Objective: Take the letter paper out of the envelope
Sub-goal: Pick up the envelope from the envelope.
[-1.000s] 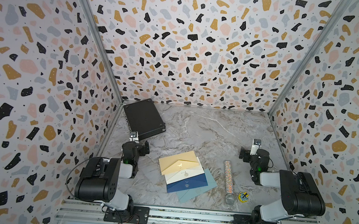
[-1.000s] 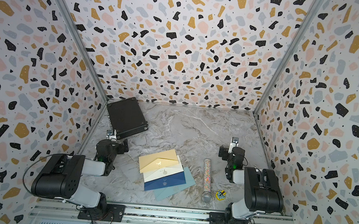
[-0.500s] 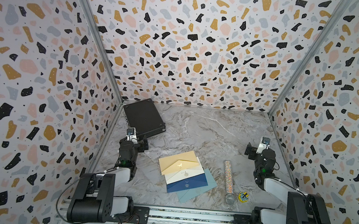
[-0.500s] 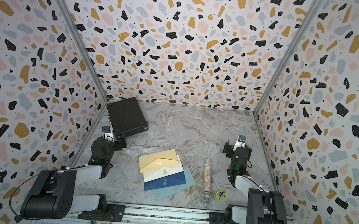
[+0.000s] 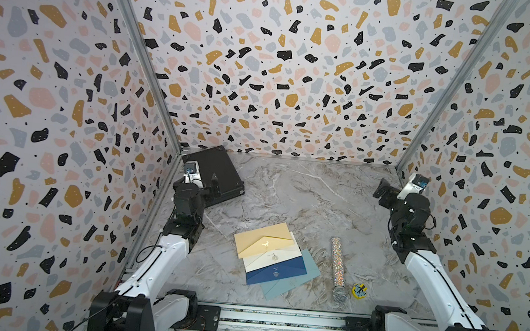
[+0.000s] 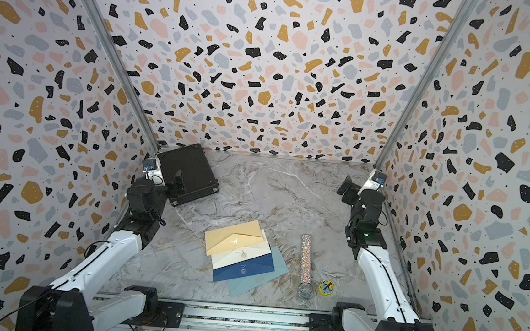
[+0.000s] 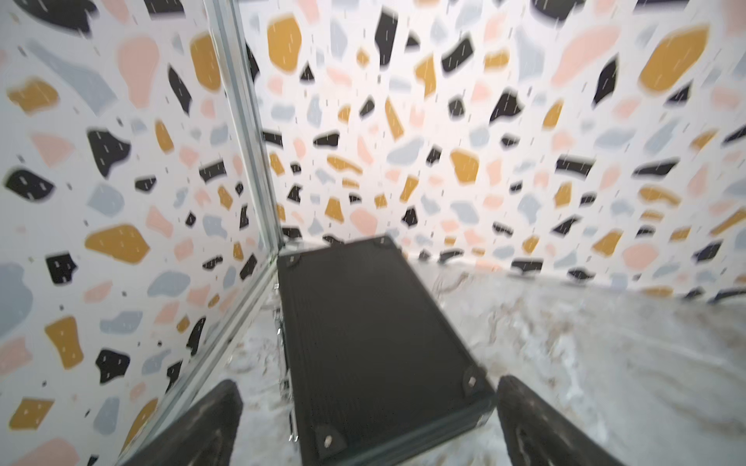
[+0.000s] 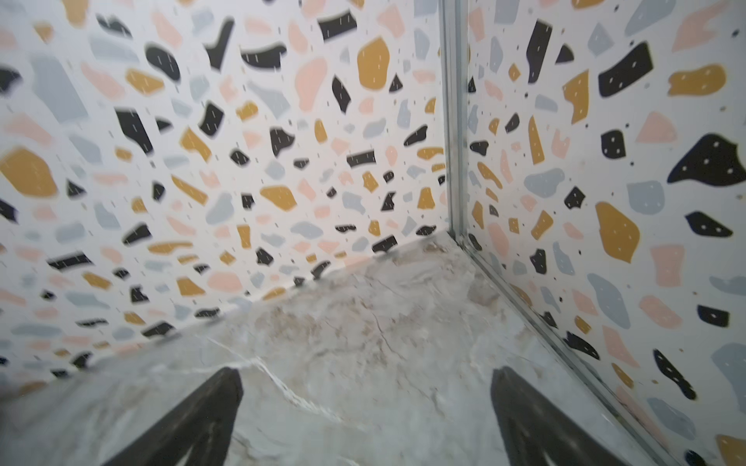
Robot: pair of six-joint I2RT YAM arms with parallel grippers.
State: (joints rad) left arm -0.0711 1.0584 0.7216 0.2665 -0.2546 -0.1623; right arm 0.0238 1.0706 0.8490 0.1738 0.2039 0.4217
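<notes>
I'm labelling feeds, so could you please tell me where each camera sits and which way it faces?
Top views: high at the front, looking down at envelopes, case, table; both arms show, left end effector and right end effector open.
Left wrist: on the left arm, facing the case in the back left corner; fingers show.
Right wrist: on the right arm, facing the back right corner; fingers show.
Shared: top and left wrist views both show the case.

Both top views sit high above the near edge, looking down toward the far wall, so they share pretty much the whole worktop point(image 5: 304, 189). Left wrist cam is low and close, facing the far-left corner and the black case point(image 7: 363, 331), which both top views catch too. Right wrist cam faces the far-right corner.
</notes>
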